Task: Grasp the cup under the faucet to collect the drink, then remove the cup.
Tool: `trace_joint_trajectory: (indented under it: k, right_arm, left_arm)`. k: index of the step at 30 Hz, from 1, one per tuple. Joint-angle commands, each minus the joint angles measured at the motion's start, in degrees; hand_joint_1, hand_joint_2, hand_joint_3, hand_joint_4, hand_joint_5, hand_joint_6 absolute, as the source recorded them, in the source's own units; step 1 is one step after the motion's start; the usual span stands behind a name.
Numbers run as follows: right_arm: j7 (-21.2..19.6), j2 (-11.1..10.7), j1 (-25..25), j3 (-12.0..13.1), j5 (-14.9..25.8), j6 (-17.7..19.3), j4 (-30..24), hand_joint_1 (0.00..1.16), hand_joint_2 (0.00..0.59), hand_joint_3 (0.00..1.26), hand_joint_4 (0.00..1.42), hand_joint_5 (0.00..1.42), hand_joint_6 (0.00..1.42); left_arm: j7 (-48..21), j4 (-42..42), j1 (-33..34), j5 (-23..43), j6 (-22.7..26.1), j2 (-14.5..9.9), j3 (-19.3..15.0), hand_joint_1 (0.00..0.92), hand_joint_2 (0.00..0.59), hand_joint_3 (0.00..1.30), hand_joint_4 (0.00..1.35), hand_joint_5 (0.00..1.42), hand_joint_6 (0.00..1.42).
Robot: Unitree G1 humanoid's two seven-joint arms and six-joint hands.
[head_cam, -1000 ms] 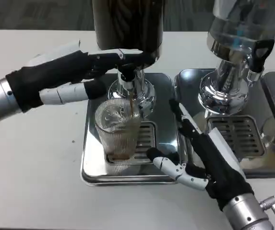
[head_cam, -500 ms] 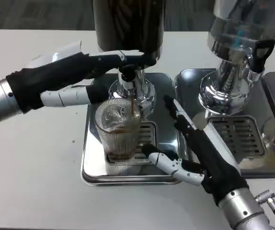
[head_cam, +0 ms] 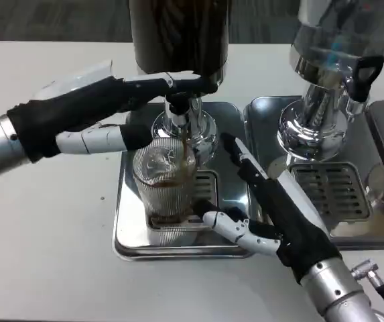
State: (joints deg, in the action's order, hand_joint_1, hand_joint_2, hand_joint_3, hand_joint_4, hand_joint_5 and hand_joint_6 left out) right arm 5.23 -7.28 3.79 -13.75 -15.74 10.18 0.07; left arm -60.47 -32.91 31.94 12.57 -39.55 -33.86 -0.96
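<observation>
Collection under way: the ribbed glass cup [head_cam: 166, 192] stands on the drip tray [head_cam: 130, 235] beneath the faucet [head_cam: 178, 114], part-filled. Left hand [head_cam: 104, 107] presses the lever; right hand [head_cam: 272, 208], fingers spread, waits at its 3 o'clock. Removal outstanding

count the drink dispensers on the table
2, maybe more cropped at the right edge: a dark-filled dispenser above the ribbed clear glass cup, and a clear-tank dispenser to its right.
</observation>
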Motion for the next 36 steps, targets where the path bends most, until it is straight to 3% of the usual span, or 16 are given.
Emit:
trace_joint_trajectory:
  k: [1,11,36]
  right_arm:
    - [0.35,-0.45,0.37,0.64,1.41,0.97,0.14,0.58,0.227,0.0,0.0,0.0,0.02]
    - [0.19,-0.96,-1.2,0.35,1.42,1.68,1.37,0.58,0.22,0.0,0.0,0.0,0.02]
    - [4.7,0.11,-7.71,-0.85,2.86,0.83,5.06,0.57,0.219,0.0,0.0,0.0,0.02]
  left_arm:
    - [-0.35,2.41,-1.23,-1.81,-0.05,-0.43,1.79,0.0,0.056,0.18,0.08,0.07,0.09]
    - [1.55,4.67,-2.29,-2.73,0.83,-0.87,2.24,0.0,0.056,0.18,0.08,0.07,0.09]
    - [3.46,6.53,-3.33,-2.44,1.29,-1.73,2.62,0.0,0.056,0.18,0.08,0.07,0.09]
